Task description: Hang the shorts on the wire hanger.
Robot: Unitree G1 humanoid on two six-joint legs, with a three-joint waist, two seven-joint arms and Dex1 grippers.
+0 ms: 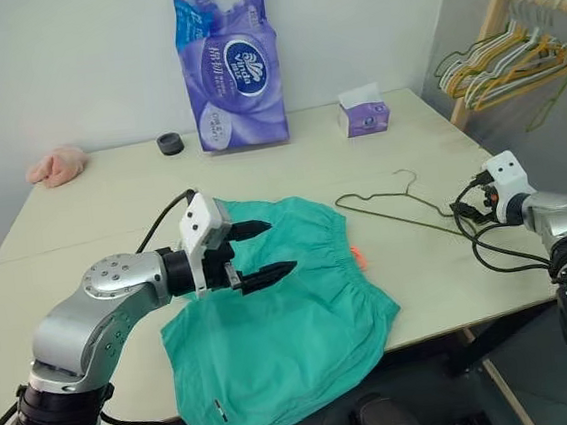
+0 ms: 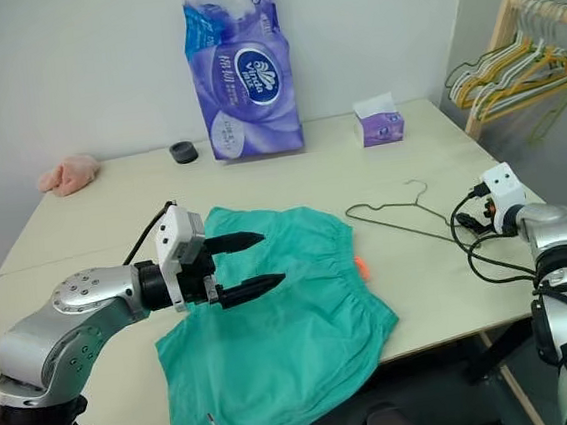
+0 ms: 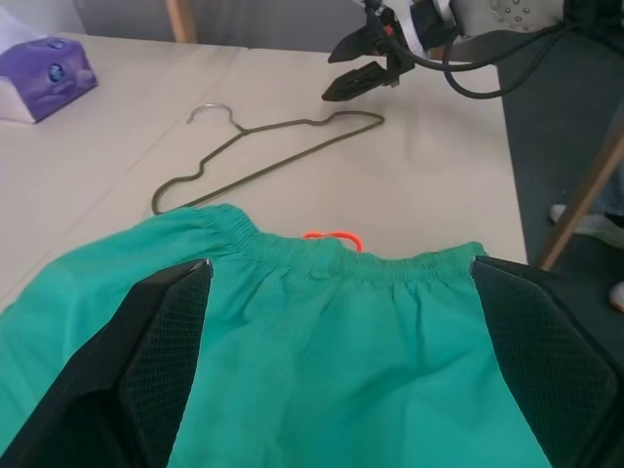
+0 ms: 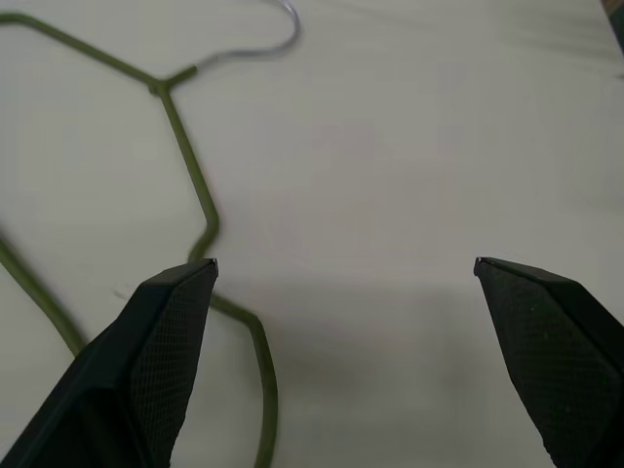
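- Nearest me: shorts [image 1: 274,324] lie flat on the table [image 1: 92,206], lower hem hanging over the near edge, gathered waistband twd the far right side, orange drawstring [image 1: 358,258] poking out at the band.
- My L gripper [image 1: 257,252] hovers over the shorts' upper left part, jaws spread wide, nothing in them; in L wrist cam both fingers [image 3: 161,361] frame the waistband, fabric below, no contact I can see.
- Wire hanger [image 1: 403,206] lies flat on the table just past the waistband, ahead-right of L gripper, hook end twd the far side. Apart from the shorts, not threaded thru.
- My R gripper [image 3: 359,66] sits at the hanger's right end by the table's right edge, jaws fully apart, empty; R wrist cam shows the wire [image 4: 190,185] running by one fingertip [image 4: 171,331], touching or not – can't tell.
- Further off, beyond both hands: tissue box [image 1: 365,114], big purple pack [image 1: 231,67], black roll [image 1: 169,143], pink cloth lump [image 1: 56,166] far left.
- Far right of R gripper: rack w/ bunch of hangers [image 1: 505,61].
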